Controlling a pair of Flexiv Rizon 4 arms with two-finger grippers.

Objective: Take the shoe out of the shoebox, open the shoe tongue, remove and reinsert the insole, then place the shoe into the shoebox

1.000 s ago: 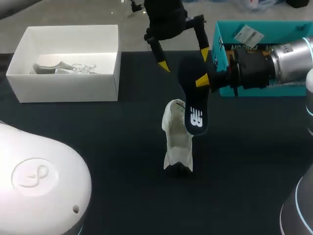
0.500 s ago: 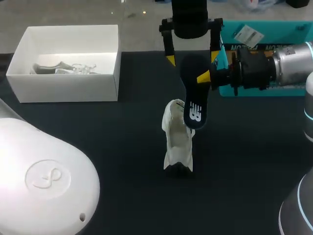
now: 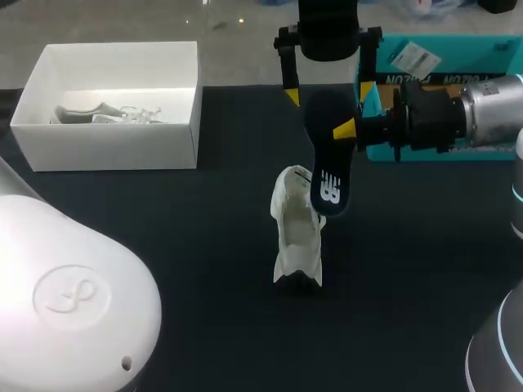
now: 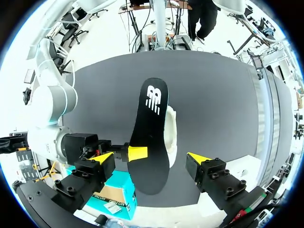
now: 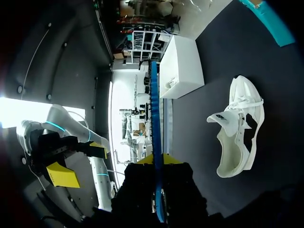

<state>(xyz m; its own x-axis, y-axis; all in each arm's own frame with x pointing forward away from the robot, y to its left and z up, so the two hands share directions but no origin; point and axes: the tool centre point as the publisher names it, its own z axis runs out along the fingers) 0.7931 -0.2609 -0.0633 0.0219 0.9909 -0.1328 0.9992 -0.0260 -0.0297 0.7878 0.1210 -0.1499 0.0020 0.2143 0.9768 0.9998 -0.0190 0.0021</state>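
Right jaws clenched on dark insole (image 3: 325,147), white logo print, held over white sneaker (image 3: 296,241) on bench (image 3: 163,237); logo end well clear of collar. Left jaws released, straddling insole's other end. Teal shoebox (image 3: 466,51) labelled.

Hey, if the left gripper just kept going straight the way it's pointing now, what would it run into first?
Most likely the dark insole held by the right gripper: it hangs between and ahead of the left gripper's open fingers. The white shoe lies beyond it; depth is uncertain.
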